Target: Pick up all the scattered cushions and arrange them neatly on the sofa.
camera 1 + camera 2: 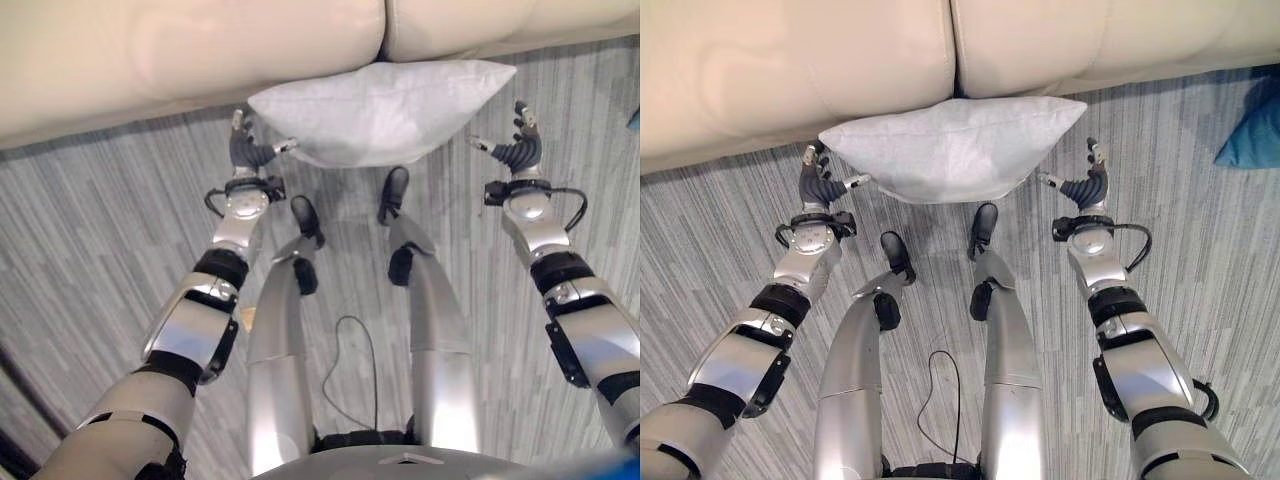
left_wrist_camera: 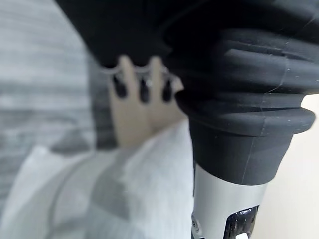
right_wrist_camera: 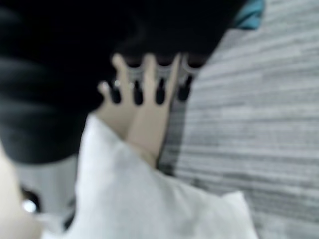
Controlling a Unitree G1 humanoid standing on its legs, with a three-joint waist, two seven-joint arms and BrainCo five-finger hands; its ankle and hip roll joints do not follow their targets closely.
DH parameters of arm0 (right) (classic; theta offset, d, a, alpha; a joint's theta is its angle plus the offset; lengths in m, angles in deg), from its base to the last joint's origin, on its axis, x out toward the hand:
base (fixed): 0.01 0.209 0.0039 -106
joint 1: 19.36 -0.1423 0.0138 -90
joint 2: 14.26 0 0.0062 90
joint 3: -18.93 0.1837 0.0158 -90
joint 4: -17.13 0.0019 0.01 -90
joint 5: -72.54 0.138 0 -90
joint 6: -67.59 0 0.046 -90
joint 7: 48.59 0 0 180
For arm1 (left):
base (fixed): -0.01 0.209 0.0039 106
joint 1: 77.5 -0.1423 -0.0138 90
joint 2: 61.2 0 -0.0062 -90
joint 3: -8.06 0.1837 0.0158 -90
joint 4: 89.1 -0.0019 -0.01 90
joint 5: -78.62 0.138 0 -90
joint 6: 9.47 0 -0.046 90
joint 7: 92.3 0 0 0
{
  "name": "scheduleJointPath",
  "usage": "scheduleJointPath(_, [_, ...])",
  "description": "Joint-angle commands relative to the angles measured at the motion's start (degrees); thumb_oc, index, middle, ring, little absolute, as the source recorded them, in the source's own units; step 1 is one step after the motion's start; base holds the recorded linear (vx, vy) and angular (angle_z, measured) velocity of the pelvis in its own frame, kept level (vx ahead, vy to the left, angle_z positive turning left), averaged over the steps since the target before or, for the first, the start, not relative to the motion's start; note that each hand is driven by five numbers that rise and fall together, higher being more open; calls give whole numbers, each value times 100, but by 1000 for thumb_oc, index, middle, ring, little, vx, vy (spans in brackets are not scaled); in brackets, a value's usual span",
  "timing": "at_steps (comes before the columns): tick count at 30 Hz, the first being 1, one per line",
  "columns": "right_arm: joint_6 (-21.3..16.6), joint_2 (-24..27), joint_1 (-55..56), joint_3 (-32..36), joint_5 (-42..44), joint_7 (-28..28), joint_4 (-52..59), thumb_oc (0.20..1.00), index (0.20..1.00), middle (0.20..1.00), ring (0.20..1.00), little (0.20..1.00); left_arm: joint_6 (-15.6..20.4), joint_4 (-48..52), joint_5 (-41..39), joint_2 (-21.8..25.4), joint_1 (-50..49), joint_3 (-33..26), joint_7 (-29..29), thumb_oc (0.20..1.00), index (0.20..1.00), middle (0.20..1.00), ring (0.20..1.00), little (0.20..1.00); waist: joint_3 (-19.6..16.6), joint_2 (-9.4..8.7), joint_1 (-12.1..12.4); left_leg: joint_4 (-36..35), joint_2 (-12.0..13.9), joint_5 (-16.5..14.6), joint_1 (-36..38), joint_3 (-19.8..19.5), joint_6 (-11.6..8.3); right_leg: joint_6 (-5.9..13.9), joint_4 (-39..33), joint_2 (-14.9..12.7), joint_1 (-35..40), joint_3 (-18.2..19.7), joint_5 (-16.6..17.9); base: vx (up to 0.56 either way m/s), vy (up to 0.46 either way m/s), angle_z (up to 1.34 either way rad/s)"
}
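A white cushion point(image 1: 385, 110) lies on the grey carpet, its far edge against the front of the cream sofa point(image 1: 180, 50). My left hand point(image 1: 250, 150) stands at the cushion's left end, open, with its thumb reaching to the cushion's edge. At the cushion's right end, a small gap away, my right hand point(image 1: 518, 150) is also open, thumb pointing inward. Neither hand holds anything. In the left wrist view the straight fingers point(image 2: 142, 87) show past the cushion point(image 2: 124, 194). The right wrist view shows its fingers point(image 3: 149, 84) beyond the same cushion point(image 3: 149, 199).
A teal cushion point(image 1: 1250, 135) lies on the carpet at the far right, near the sofa's front; it shows too in the right wrist view as a teal cushion point(image 3: 249, 15). Striped grey carpet point(image 1: 90, 240) spreads to both sides.
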Motion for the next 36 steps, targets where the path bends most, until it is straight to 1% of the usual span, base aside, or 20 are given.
scheduleJointPath(1, [-212,275,433,-172,235,119,217,1000,1000,1000,1000,1000,141,172,-204,148,-594,-27,80,1000,1000,1000,1000,1000,-681,265,-89,-521,44,636,-316,-432,-361,979,869,-283,-236,511,-649,13,1,9])
scheduleJointPath(3, [-220,400,133,-276,233,158,318,1000,1000,1000,1000,1000,176,249,-330,291,-362,-16,80,1000,1000,1000,1000,1000,-601,287,-106,-428,29,603,-488,-423,-340,956,1022,-277,-474,573,-694,8,11,10])
scheduleJointPath(4, [-220,402,121,-279,236,157,312,1000,1000,1000,1000,1000,175,247,-334,293,-353,-19,78,1000,1000,1000,1000,1000,-601,287,-109,-420,29,599,-501,-423,-339,957,1032,-279,-488,576,-698,11,14,3])
scheduleJointPath(6, [-209,464,-149,-378,264,177,317,1000,1000,1000,1000,1000,210,390,-446,367,-159,17,108,1000,1000,1000,1000,1000,-489,318,-105,-302,19,578,-694,-421,-316,938,1175,-263,-708,609,-724,0,0,0])
scheduleJointPath(9, [-179,500,-357,-517,259,149,258,1000,1000,1000,1000,1000,220,426,-527,399,6,67,92,1000,1000,1000,1000,1000,-432,343,-104,-183,22,548,-849,-419,-300,918,1304,-267,-874,633,-755,13,-9,-4])
scheduleJointPath(14, [-176,536,-758,-799,274,116,373,1000,1000,1000,1000,1000,273,679,-635,429,356,287,131,1000,1000,1000,1000,1000,-256,393,-133,53,27,548,-1202,-440,-278,879,1589,-236,-1275,728,-781,3,-3,-1])
scheduleJointPath(16, [-165,524,-1044,-1023,281,91,434,1000,1000,1000,1000,1000,272,720,-651,435,657,452,135,1000,1000,1000,1000,1000,-159,393,-147,202,53,541,-1407,-442,-260,870,1732,-221,-1485,768,-786,8,-10,-4])
scheduleJointPath(17, [-166,526,-1059,-1026,284,90,427,1000,1000,1000,1000,1000,271,716,-651,436,670,450,137,1000,1000,1000,1000,1000,-157,394,-147,217,56,536,-1423,-443,-260,870,1744,-221,-1500,770,-790,40,-71,-8])
scheduleJointPath(18, [-164,304,-1524,-1325,376,19,396,1000,1000,1000,1000,1000,245,667,-693,171,1158,800,133,1000,1000,1000,1000,1000,-27,420,-171,489,94,536,-1741,-483,-239,852,2012,-165,-1804,802,-805,33,-54,-10])
scheduleJointPath(19, [-166,307,-1541,-1330,380,18,387,1000,1000,1000,1000,1000,247,657,-695,170,1174,799,133,1000,1000,1000,1000,1000,-24,423,-169,501,98,532,-1755,-485,-240,851,2019,-163,-1816,803,-807,35,-89,-7])
scheduleJointPath(22, [-186,80,-1999,-1607,456,-41,331,1000,1000,1000,1000,1000,235,617,-723,-64,1573,1040,131,1000,1000,1000,1000,1000,59,445,-136,732,118,514,-1981,-510,-228,842,2183,-104,-1999,815,-801,14,-61,-9])
scheduleJointPath(23, [-202,-144,-2295,-1728,521,-42,237,1000,1000,1000,1000,1000,249,506,-804,-235,1804,1108,140,1000,1000,1000,1000,1000,82,466,-129,824,132,503,-2086,-519,-220,833,2229,-78,-2085,811,-793,27,-46,-6])
scheduleJointPath(24, [-224,-422,-2455,-1776,603,-41,218,1000,1000,1000,1000,1000,287,439,-929,-410,1886,1112,172,1000,1000,1000,1000,1000,85,497,-113,883,131,508,-2154,-532,-208,824,2296,-43,-2147,817,-792,32,-40,-2])
scheduleJointPath(26, [-236,-507,-2547,-1811,611,-30,220,1000,1000,1000,1000,1000,304,432,-960,-484,1934,1116,198,1000,1000,1000,1000,1000,71,511,-109,907,137,506,-2201,-539,-205,819,2307,-33,-2189,809,-796,0,0,0])
scheduleJointPath(28, [-346,-975,-2713,-1748,781,53,336,1000,1000,1000,1000,1000,426,513,-1101,-776,2060,1059,340,1000,1000,1000,1000,1000,26,539,-68,924,151,512,-2300,-597,-187,816,2328,-15,-2278,789,-810,16,-50,-3])
scheduleJointPath(29, [-397,-1118,-2759,-1731,891,43,382,586,586,586,586,586,459,552,-1125,-834,2096,1047,373,1000,1000,1000,1000,1000,13,544,-64,907,153,520,-2311,-611,-185,815,2318,-8,-2288,777,-809,13,-36,-3])
scheduleJointPath(30, [-427,-1241,-2809,-1726,931,31,454,241,241,241,241,241,512,652,-1131,-862,2107,1025,389,1000,1000,1000,1000,1000,0,548,-56,885,152,532,-2310,-630,-182,817,2307,-6,-2289,750,-814,0,0,0])
scheduleJointPath(31, [-485,-1333,-2762,-1669,954,31,558,200,200,200,200,200,582,786,-1159,-901,2045,955,424,200,200,200,200,200,-58,538,-60,874,144,550,-2318,-645,-179,809,2296,5,-2289,726,-810,0,0,0])
scheduleJointPath(34, [-594,-1310,-2480,-1531,841,68,1037,200,200,200,200,200,715,1285,-1199,-844,1706,784,435,200,200,200,200,200,-230,510,-47,738,132,566,-2270,-667,-173,809,2184,26,-2227,669,-803,4,-12,0])
scheduleJointPath(36, [-649,-1205,-2045,-1335,700,29,1392,200,200,200,200,200,774,1734,-1143,-860,1291,623,403,200,200,200,200,200,-400,498,-47,509,114,579,-2044,-642,-164,801,1982,65,-1990,598,-816,-6,-10,2])
